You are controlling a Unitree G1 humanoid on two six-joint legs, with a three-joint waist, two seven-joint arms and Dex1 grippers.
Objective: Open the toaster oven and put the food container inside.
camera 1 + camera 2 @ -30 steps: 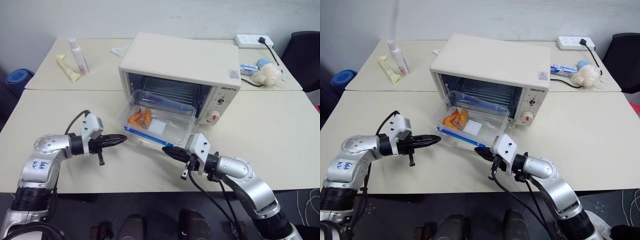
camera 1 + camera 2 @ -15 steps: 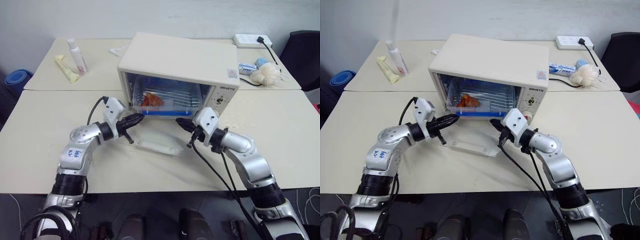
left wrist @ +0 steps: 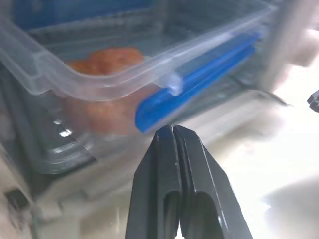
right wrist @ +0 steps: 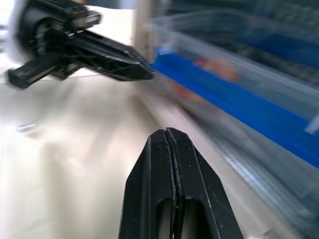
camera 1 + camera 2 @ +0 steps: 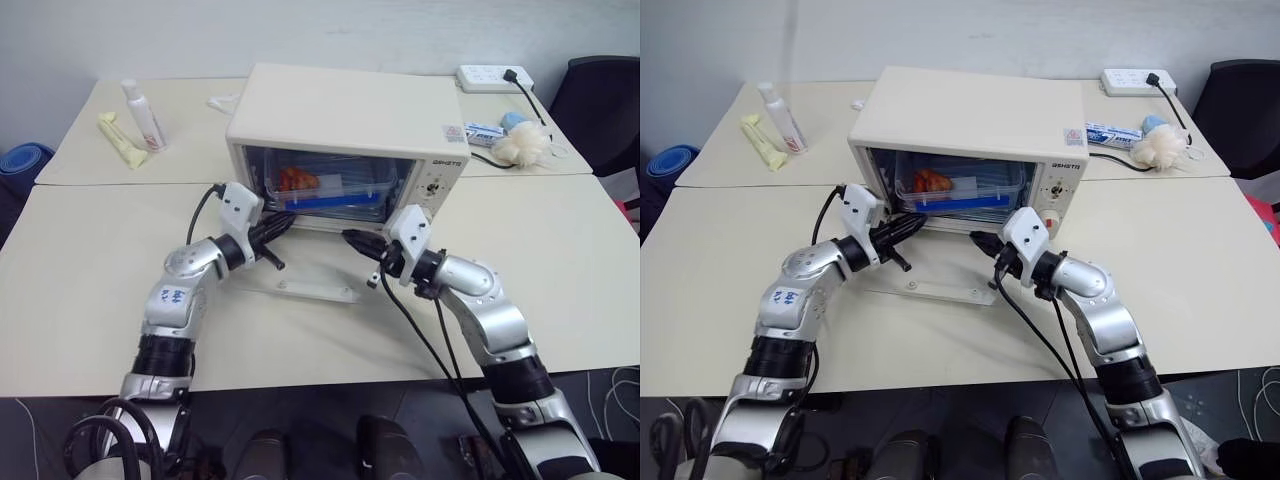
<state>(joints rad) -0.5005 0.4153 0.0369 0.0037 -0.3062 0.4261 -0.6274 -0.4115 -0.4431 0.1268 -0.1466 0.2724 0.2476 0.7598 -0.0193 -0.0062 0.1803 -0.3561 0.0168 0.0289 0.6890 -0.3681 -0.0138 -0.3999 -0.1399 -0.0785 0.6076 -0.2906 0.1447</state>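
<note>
Fingers of both the left gripper [image 3: 173, 130] and right gripper [image 4: 167, 131] were pinched closed, empty, just before the food container [image 5: 325, 188], which lay crosswise inside the toaster oven [image 5: 345, 120], left nearer.

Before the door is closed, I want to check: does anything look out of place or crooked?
One thing stands out. The food container sits crooked inside the toaster oven, whose glass door lies open flat. Both grippers, left and right, are shut and empty.
</note>
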